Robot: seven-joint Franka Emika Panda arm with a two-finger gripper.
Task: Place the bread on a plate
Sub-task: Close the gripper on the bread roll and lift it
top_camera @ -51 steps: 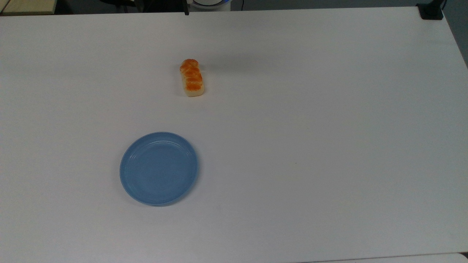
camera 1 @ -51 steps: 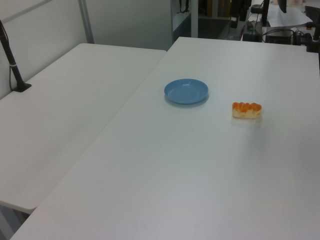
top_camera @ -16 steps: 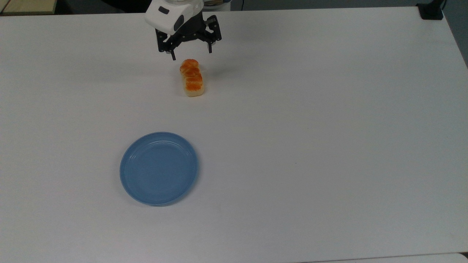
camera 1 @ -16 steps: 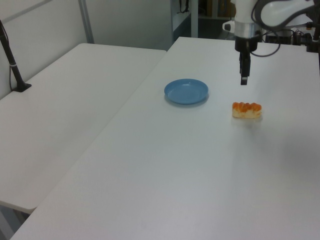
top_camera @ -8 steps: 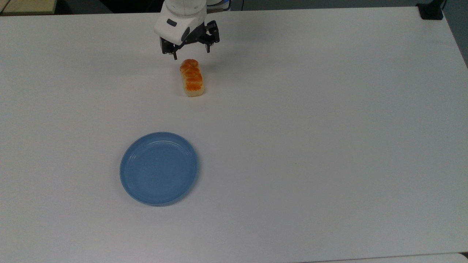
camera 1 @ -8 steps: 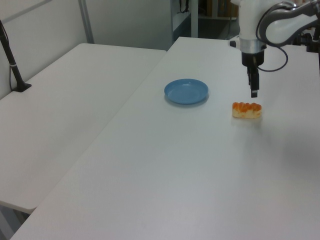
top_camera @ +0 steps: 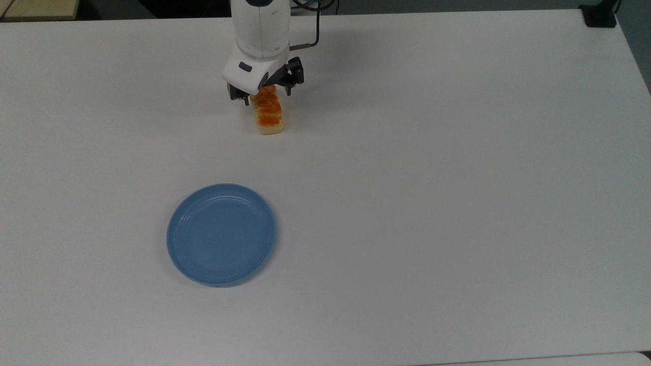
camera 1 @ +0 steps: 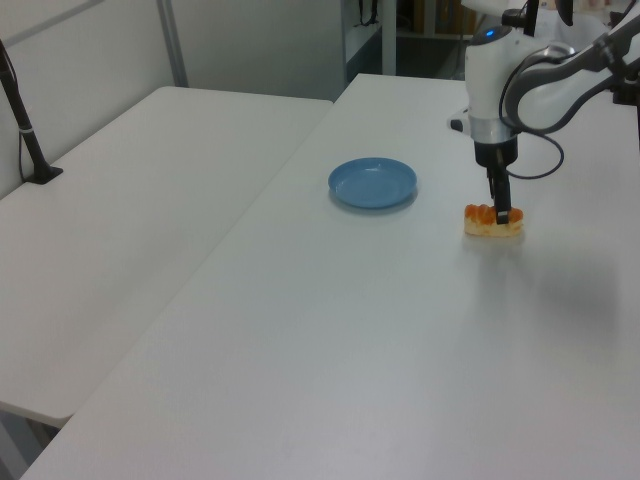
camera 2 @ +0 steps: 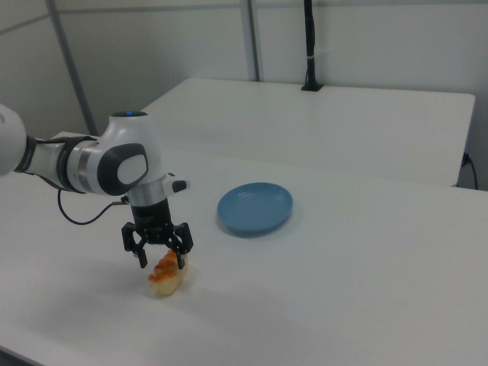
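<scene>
The bread (camera 2: 166,273) lies on the white table (top_camera: 457,178), well apart from the plate (top_camera: 222,235). The gripper (camera 2: 159,261) straddles one end, fingers spread, not pinching. The loaf looks light, soft and glossy; gripping its pale flanks mid-length seems soundest.

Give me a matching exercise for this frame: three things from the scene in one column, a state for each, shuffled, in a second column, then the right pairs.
Column one:
1. small oblong orange-brown glossy bread
2. round light-blue plate
3. black two-finger gripper

Column two:
A. lies bare on the white table, nothing on it
B. open, fingers straddling one end of the loaf
C. rests on the table, apart from the plate, not yet lifted

Pairs: 1-C, 2-A, 3-B
</scene>
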